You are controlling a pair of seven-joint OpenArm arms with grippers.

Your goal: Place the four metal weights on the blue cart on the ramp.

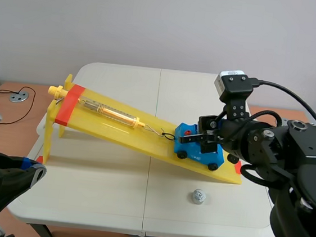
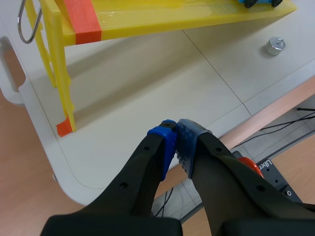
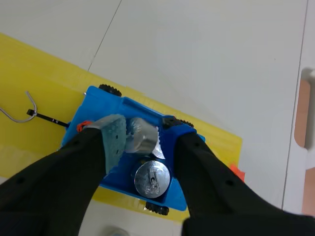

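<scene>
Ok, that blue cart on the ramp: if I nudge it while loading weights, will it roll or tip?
Likely rolls easily: the blue cart sits on black wheels on the sloped yellow ramp. A cable tie toward a wire hook may hold it back; I cannot tell if they are linked. Tipping seems unlikely: it sits low and wide.

Cart [image 1: 191, 151] on ramp [image 1: 117, 127], weight [image 1: 198, 197] before ramp

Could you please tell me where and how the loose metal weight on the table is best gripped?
Grip the weight by its round side wall, coming straight down from above. It stands upright on the table as a short cylinder, apart from the ramp, with bare table around it.
</scene>
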